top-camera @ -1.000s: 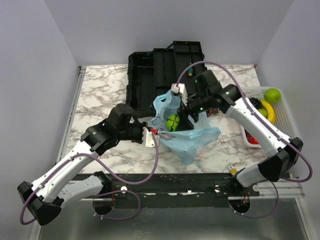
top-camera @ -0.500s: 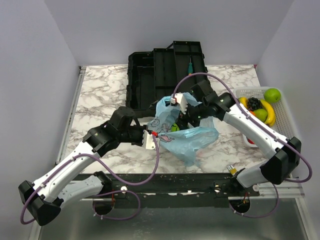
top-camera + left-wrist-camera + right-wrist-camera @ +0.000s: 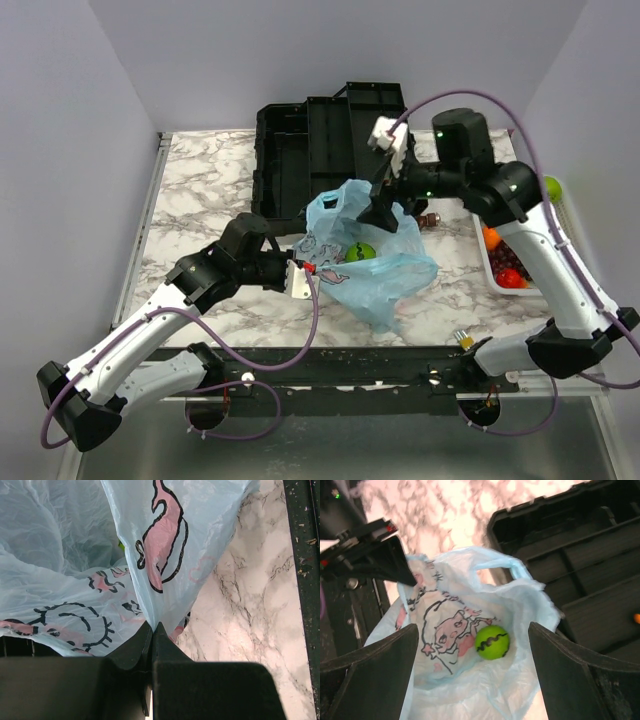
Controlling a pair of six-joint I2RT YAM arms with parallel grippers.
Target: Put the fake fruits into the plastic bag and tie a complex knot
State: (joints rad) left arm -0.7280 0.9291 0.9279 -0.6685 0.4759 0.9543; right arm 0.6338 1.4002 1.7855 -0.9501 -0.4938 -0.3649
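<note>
The light-blue plastic bag (image 3: 365, 255) with pink cartoon print lies open mid-table. A green ball with a dark wavy stripe (image 3: 362, 250) sits inside it, also in the right wrist view (image 3: 492, 642). My left gripper (image 3: 300, 272) is shut on the bag's left rim; its jaws pinch the plastic (image 3: 150, 595) in the left wrist view. My right gripper (image 3: 380, 210) is open and empty, raised above the bag's mouth (image 3: 470, 655). Fruits lie in the white basket (image 3: 487, 262) at right: an orange (image 3: 491, 238), a red one (image 3: 511, 278), a green one (image 3: 553, 186). No knot shows.
A black open toolbox (image 3: 320, 150) stands behind the bag, also in the right wrist view (image 3: 580, 565). A small brown object (image 3: 432, 217) lies beside the bag. The right arm hides part of the basket.
My right gripper has let the green ball go into the bag, then opened, risen and drawn back toward the toolbox. The left gripper has kept its hold on the bag.
</note>
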